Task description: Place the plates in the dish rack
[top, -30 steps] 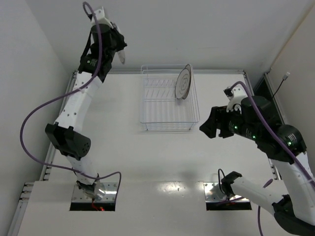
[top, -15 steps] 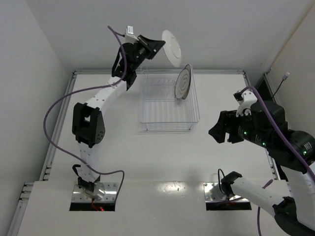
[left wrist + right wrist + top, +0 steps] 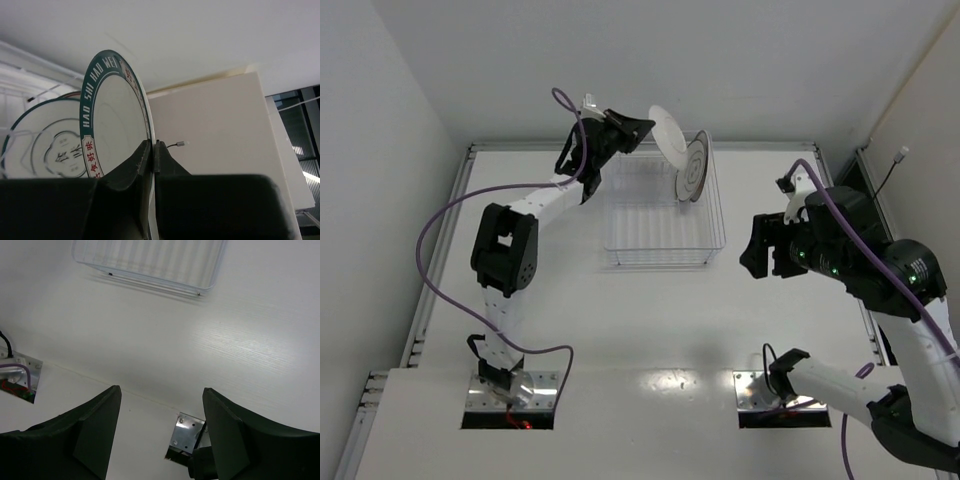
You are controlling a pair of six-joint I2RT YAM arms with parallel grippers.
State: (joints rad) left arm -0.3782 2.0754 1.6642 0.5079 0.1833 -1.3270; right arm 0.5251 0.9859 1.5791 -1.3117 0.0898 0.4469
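**Left end effector** (image 3: 642,127): the jaws are closed on the edge of the teal-rimmed plate (image 3: 116,117). Both fingers (image 3: 136,167) press against opposite faces of the plate. The plate projects forward from the fingertips and is held on edge, clear of the table (image 3: 620,330).

**Dish rack** (image 3: 620,252): it sits below and just ahead of this end effector. The held plate is over the rack's far end.

**Grey-ringed plate** (image 3: 692,167): it stands upright in a slot at the rack's far corner, just beyond the held plate on the side away from the end effector. In the top view the two plates appear very close. It cannot be determined whether they touch.

**Right end effector** (image 3: 160,432): the jaws are apart with nothing between them. It hangs above bare table. The near wall of the rack is ahead of its fingertips and well apart from them.
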